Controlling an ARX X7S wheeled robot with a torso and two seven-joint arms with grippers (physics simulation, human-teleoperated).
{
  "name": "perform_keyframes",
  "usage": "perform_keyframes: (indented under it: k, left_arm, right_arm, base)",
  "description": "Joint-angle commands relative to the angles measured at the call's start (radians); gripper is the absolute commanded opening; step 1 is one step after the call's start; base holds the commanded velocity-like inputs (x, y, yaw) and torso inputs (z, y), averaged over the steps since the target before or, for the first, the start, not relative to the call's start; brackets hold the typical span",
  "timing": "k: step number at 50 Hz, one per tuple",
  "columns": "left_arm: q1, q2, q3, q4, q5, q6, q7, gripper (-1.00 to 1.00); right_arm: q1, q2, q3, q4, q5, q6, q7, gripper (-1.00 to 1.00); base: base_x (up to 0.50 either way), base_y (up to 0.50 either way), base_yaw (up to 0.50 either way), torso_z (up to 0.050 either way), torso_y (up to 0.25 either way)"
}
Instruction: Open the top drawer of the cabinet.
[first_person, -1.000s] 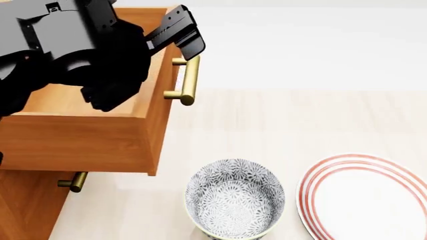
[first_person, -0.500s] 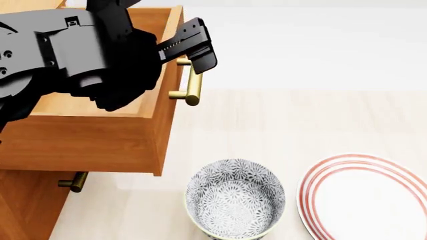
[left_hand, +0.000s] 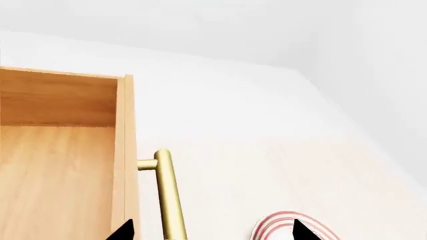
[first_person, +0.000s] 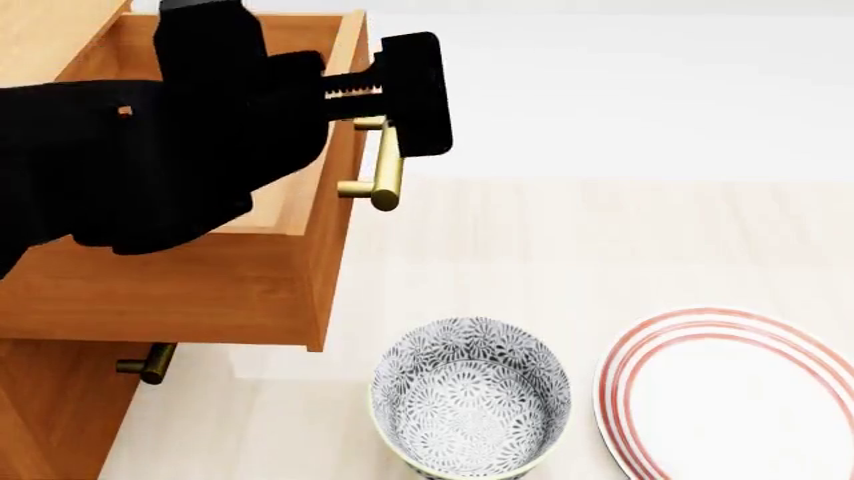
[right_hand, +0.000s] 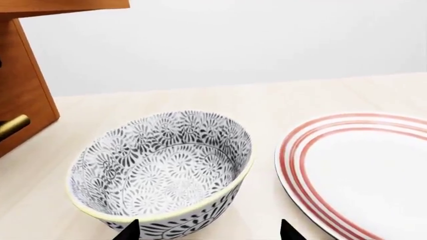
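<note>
Now top drawer (first_person: 200, 270) pulled out, left claw (first_person: 387, 95) spread, patterned bowl (first_person: 470, 396) hollow.

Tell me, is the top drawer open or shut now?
Open. The top drawer juts out past the cabinet front, its bare wooden inside showing, and its brass handle overhangs the tabletop.

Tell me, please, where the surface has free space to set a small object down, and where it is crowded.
Free: the pale tabletop between the top drawer and the red-striped plate, beyond the patterned bowl. Crowded: the near edge, where bowl and plate stand close, and around the brass handle, where the left end effector is.
</note>
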Motion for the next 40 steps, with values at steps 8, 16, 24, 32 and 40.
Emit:
perform_keyframes:
  k: [8,16,24,32,40]
  left_arm:
    - [0.026,-0.104,0.042,0.462,0.245,0.077,0.012,1.00]
    - [0.062,-0.166,0.086,0.680,0.366,0.088,-0.046,1.00]
    - [0.127,-0.234,0.158,0.876,0.560,0.109,-0.106,1.00]
    - [0.248,-0.308,0.254,1.000,0.789,0.160,-0.135,1.00]
    - [0.303,-0.346,0.299,0.979,0.895,0.187,-0.133,1.00]
  right_arm:
    - [-0.002,-0.015,0.012,0.003,-0.013,0.001,-0.019,1.00]
    - [-0.002,-0.016,0.010,0.005,-0.008,0.004,-0.020,1.00]
    - [-0.004,-0.016,0.007,0.005,-0.007,0.004,-0.019,1.00]
    - [0.001,-0.014,0.010,0.004,0.001,0.012,-0.014,1.00]
    - [0.010,-0.019,0.015,0.025,0.007,0.007,-0.017,1.00]
  base:
    - [0.00,0.00,0.00,0.000,0.000]
    - [0.00,0.00,0.00,0.000,0.000]
    - [0.00,0.00,0.00,0.000,0.000]
    - [0.00,0.00,0.00,0.000,0.000]
    - [0.00,0.00,0.00,0.000,0.000]
